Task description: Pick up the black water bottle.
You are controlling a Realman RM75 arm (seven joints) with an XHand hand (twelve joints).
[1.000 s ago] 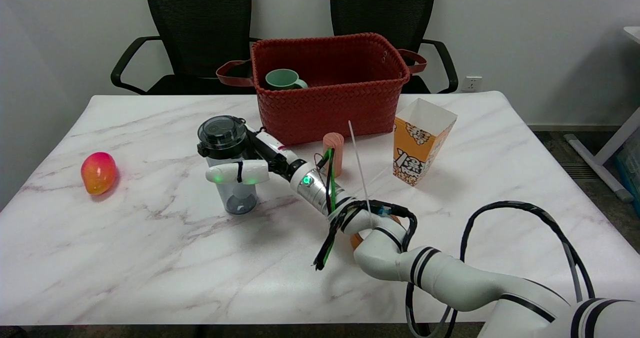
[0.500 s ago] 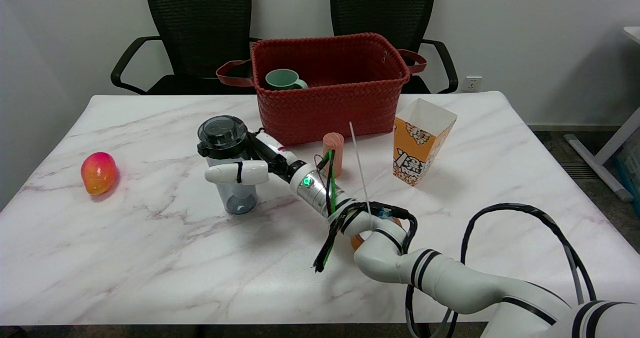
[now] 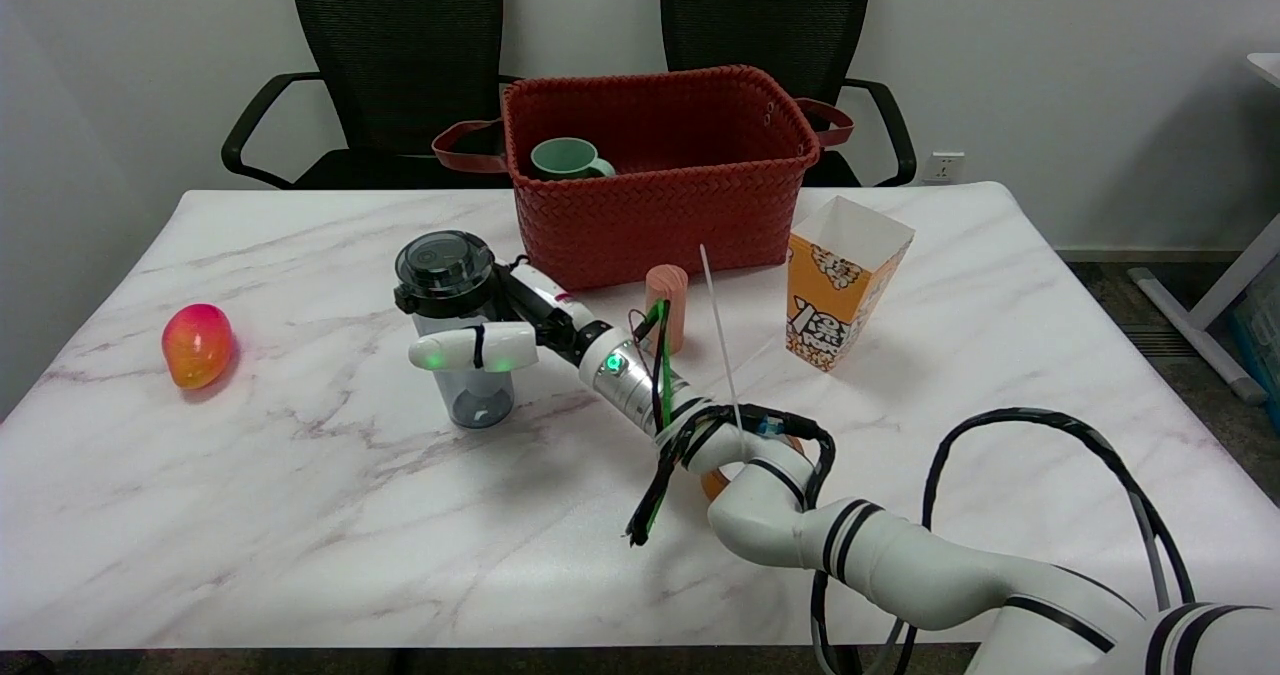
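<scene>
bottle: clear smoky water bottle with black lid (image 3: 452,330) upright, table's (image 3: 300,495) left-centre
right hand (image 3: 505,330): fingers wrapped round bottle
behind: red woven basket (image 3: 655,180) holding green mug (image 3: 566,159)
right: pink cylinder (image 3: 668,300), popcorn box (image 3: 842,280)
left: mango (image 3: 197,344), well apart

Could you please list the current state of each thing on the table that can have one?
black water bottle: upright, lid on, gripped by the right hand
red basket: upright, holding the green mug
green mug: upright
popcorn box: upright, open top
pink cylinder: standing upright
mango: lying on the table
</scene>
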